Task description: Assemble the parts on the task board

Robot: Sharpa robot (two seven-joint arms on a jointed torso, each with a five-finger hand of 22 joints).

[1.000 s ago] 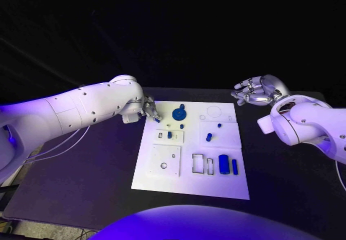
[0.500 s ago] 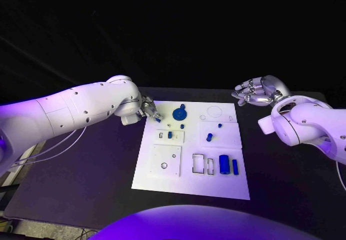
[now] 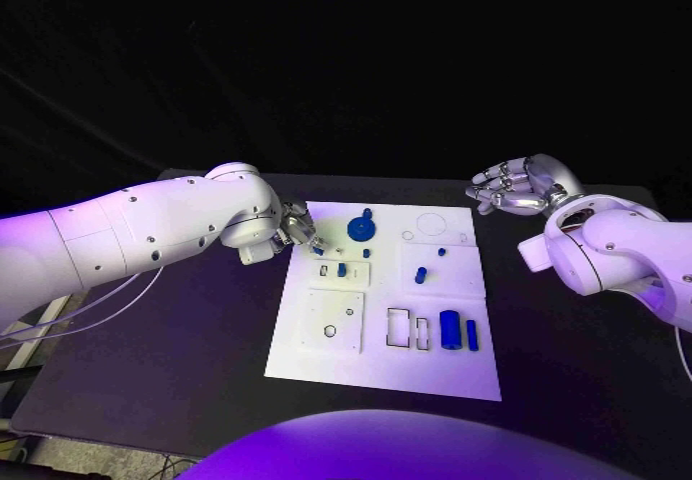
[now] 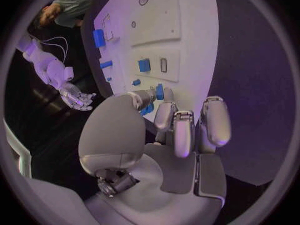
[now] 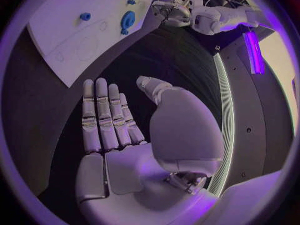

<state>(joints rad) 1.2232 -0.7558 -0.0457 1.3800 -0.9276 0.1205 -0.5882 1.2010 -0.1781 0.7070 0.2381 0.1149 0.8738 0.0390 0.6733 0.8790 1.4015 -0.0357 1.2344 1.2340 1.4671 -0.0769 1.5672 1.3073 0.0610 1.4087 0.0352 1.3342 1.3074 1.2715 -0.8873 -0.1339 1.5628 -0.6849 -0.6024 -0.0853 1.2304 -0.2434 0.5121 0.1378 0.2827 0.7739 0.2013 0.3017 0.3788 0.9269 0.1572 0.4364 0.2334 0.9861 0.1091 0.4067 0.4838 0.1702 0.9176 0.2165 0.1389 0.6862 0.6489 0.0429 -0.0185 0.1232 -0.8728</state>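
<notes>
I am pinching a small blue part (image 4: 159,91) in my left hand (image 3: 299,228) at the task board's (image 3: 433,375) 10 o'clock corner; it looks light, rigid, slippery, best gripped by its sides, while my right hand (image 3: 509,186) is hanging spread.

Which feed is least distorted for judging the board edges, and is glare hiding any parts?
Head view: task board edges run straight, violet light, blue parts readable. Left wrist view: fisheye bends the board; the left hand covers its near end. Right wrist view: board curved at the rim behind the right hand; a bright strip glares beside it.
</notes>
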